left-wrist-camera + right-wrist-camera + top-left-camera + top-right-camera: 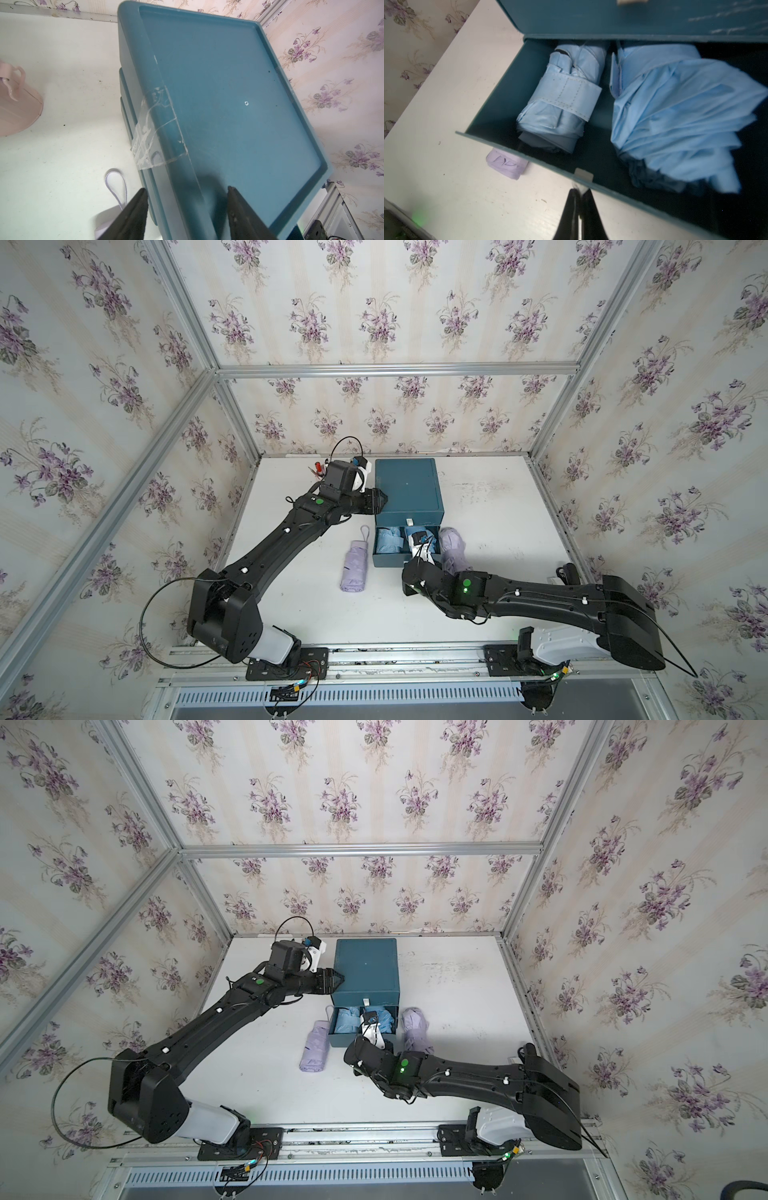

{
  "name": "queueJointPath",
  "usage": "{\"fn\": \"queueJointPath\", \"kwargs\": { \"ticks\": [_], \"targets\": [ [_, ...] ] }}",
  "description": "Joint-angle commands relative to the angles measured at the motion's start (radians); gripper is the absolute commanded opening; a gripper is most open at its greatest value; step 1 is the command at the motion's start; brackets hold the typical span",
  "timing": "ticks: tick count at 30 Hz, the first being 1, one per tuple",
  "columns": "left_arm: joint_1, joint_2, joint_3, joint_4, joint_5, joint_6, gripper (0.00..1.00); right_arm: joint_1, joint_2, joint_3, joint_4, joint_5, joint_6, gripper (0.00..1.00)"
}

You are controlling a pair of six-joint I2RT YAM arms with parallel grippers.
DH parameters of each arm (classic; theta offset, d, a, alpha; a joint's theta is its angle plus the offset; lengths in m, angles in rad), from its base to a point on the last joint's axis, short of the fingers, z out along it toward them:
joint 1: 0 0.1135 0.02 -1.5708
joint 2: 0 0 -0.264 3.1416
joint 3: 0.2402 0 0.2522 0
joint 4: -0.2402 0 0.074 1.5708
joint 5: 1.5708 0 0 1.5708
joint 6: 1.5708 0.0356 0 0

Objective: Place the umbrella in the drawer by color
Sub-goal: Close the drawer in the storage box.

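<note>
Middle of the white counter (498, 510), both top views: teal plastic drawer cabinet (409, 489) (365, 969), its bottom drawer (388, 562) pulled out toward the lower edge of the frame.
Inside the drawer: strapped light-blue folded umbrella (560, 104) and loose light-blue umbrella (675, 116) lie side by side, long axes running from the drawer's front to its back.
Lilac folded umbrella (354, 566): flat on the counter just left of the drawer. Its long axis runs up and down the frame, slightly tilted, with the wrist loop (365, 531) toward the back wall and the blunt end toward the lower edge.
Bunched lilac umbrella (453, 545): just right of the drawer, partly under the right arm; which way it points I cannot tell.
Left pincer (187, 189): spread, over the cabinet top's left rim, holding nothing.
Right pincer (580, 193): pressed together on the thin white pull tab (584, 174) at the drawer's front wall.
Counter surface: scuffed and speckled.
Room: cream wallpaper with purple flower sprigs (374, 323), silver aluminium frame bars (395, 369).
</note>
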Motion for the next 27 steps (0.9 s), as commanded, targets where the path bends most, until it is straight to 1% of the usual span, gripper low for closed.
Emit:
{"fn": "queueJointPath", "kwargs": {
  "ticks": [1, 2, 3, 4, 5, 6, 8, 14, 18, 27],
  "targets": [
    [-0.004, 0.016, -0.027, -0.32, -0.103, 0.065, 0.59, -0.021, 0.011, 0.007, 0.155, 0.094, -0.04, 0.0],
    [-0.004, 0.017, -0.028, -0.32, -0.104, 0.066, 0.58, -0.035, 0.018, 0.005, 0.164, 0.089, -0.041, 0.01],
    [-0.005, 0.017, -0.031, -0.319, -0.105, 0.067, 0.58, -0.047, 0.024, 0.004, 0.177, 0.077, -0.047, 0.07],
    [-0.005, 0.017, -0.032, -0.317, -0.106, 0.068, 0.58, -0.058, 0.031, 0.001, 0.193, 0.069, -0.053, 0.16],
    [-0.007, 0.017, -0.032, -0.318, -0.105, 0.07, 0.58, -0.068, 0.038, -0.004, 0.212, 0.058, -0.061, 0.28],
    [-0.006, 0.018, -0.033, -0.317, -0.105, 0.069, 0.58, -0.08, 0.049, -0.008, 0.234, 0.043, -0.072, 0.38],
    [-0.007, 0.02, -0.029, -0.319, -0.105, 0.072, 0.58, -0.101, 0.072, -0.009, 0.264, 0.024, -0.081, 0.48],
    [-0.007, 0.014, -0.024, -0.318, -0.103, 0.075, 0.57, -0.163, 0.131, -0.001, 0.322, -0.03, -0.086, 0.53],
    [-0.007, 0.008, -0.027, -0.317, -0.101, 0.079, 0.57, -0.169, 0.147, -0.007, 0.389, -0.041, -0.111, 0.55],
    [-0.007, 0.007, -0.027, -0.325, -0.105, 0.092, 0.57, -0.171, 0.221, 0.001, 0.482, 0.009, -0.157, 0.59]
  ]
}}
